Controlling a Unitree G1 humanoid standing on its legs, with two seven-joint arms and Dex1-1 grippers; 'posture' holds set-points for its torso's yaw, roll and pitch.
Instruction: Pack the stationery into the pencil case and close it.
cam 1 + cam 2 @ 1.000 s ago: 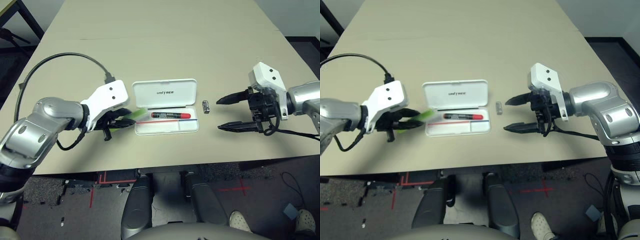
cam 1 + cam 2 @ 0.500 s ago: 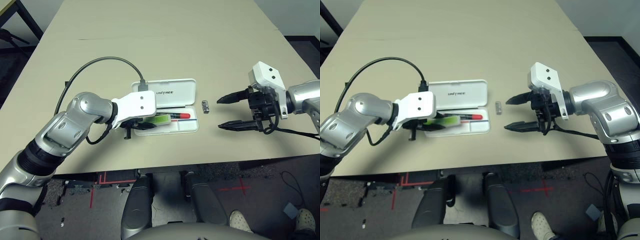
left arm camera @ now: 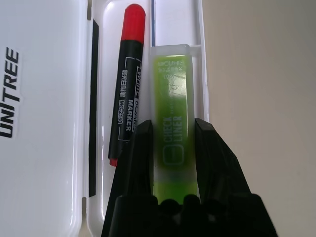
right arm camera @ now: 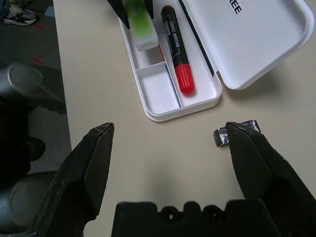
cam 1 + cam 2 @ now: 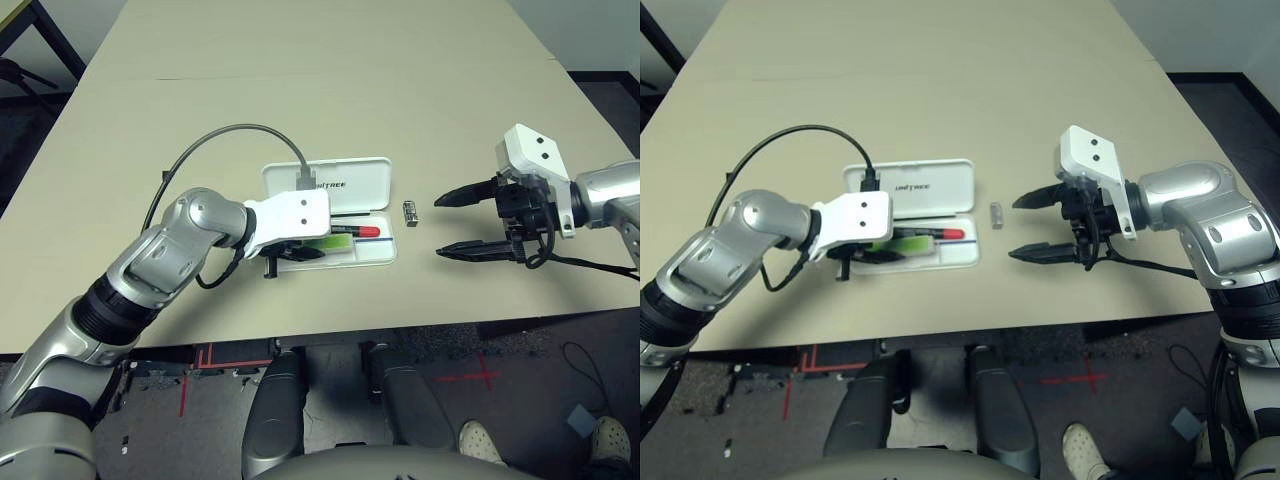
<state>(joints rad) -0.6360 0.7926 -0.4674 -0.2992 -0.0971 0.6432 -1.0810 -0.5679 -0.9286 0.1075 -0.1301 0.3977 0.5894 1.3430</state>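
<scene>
The white pencil case (image 5: pixel 372 177) lies open at the table's middle, its "UNITREE" lid (image 3: pixel 44 98) folded back. The black marker with the red cap (image 5: pixel 355 231) rests in the tray. My left gripper (image 5: pixel 300 250) is shut on the lime-green stick (image 3: pixel 171 98) and holds it low over the tray's front part, alongside the marker (image 3: pixel 127 98). The tiny dark-and-silver piece (image 5: pixel 411 213) sits on the table just right of the case. My right gripper (image 5: pixel 440 228) hovers open to the right of that piece (image 4: pixel 237 133), with nothing between its fingers.
The left arm's black cable (image 5: pixel 230 135) arcs over the table to the left of the case. The table's front edge (image 5: pixel 400 325) runs close below both grippers. The beige tabletop (image 5: pixel 320 80) stretches bare behind the case.
My left arm has swung right, carrying the lime-green stick from beside the case's left end to over its tray. The right arm has held still.
</scene>
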